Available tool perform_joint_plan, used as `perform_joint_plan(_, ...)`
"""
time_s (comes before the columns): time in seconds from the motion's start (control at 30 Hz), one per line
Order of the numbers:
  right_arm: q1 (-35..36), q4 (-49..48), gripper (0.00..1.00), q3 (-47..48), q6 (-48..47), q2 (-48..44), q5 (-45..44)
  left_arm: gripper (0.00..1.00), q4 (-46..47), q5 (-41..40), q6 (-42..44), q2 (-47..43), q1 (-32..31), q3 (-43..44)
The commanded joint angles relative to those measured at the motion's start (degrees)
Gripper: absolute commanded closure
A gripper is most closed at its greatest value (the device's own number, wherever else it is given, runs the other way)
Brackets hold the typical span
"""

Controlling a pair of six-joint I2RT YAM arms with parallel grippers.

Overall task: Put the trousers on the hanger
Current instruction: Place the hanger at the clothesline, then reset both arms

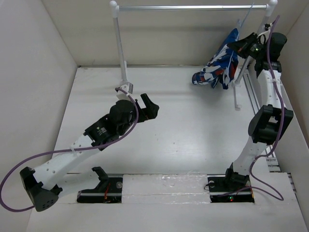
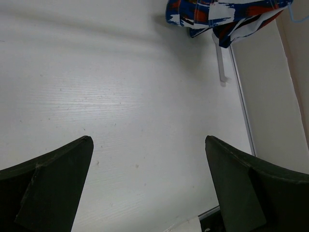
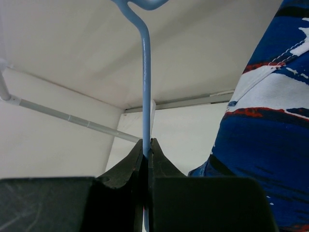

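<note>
Tool of the left arm [image 1: 150,107], spread wide and empty, is held high over the worktop [image 1: 183,135], clear of the work. Farther back, the right tool [image 3: 147,147] is clamped on the hanger [image 3: 145,87], presumably to steady it while the trousers [image 1: 219,67] hang alongside, under the rail [image 1: 193,7].

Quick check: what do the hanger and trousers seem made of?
The hanger: thin wire, likely metal with a smooth pale blue coating; it holds a stiff, even bend. The trousers: soft printed fabric, matte; it drapes in folds and shows stitching.
</note>
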State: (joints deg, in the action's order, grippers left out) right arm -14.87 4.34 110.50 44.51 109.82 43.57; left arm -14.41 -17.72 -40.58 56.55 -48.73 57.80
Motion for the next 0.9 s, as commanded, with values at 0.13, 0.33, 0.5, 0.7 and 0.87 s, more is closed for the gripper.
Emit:
perform_joint_plan(0.13, -1.4, -12.7, 1.00, -6.2, -2.6, -6.6, 0.7, 0.01, 0.4, -1.1, -0.6, 1.3, 0.0, 1.3)
perform_joint_plan(0.33, -3.8, -13.0, 0.47, -8.7, -4.0, -9.2, -0.1, 0.01, -2.2, -3.6, -1.3, 2.4, 0.0, 2.7)
perform_joint_plan(0.5, -6.9, -1.6, 0.19, 0.1, -11.3, -8.1, 1.1, 0.01, -3.5, -4.5, 0.3, 3.8, 0.0, 5.5)
perform_joint_plan(0.7, -11.5, 3.1, 0.06, 3.2, -14.7, -10.0, 1.7, 0.01, -2.9, -5.2, 4.8, 6.8, 0.0, 13.9)
perform_joint_plan(0.87, -13.9, 9.2, 0.06, -0.1, -21.8, -16.3, 0.1, 0.01, -2.7, -6.7, 8.1, 8.9, 0.0, 21.8)
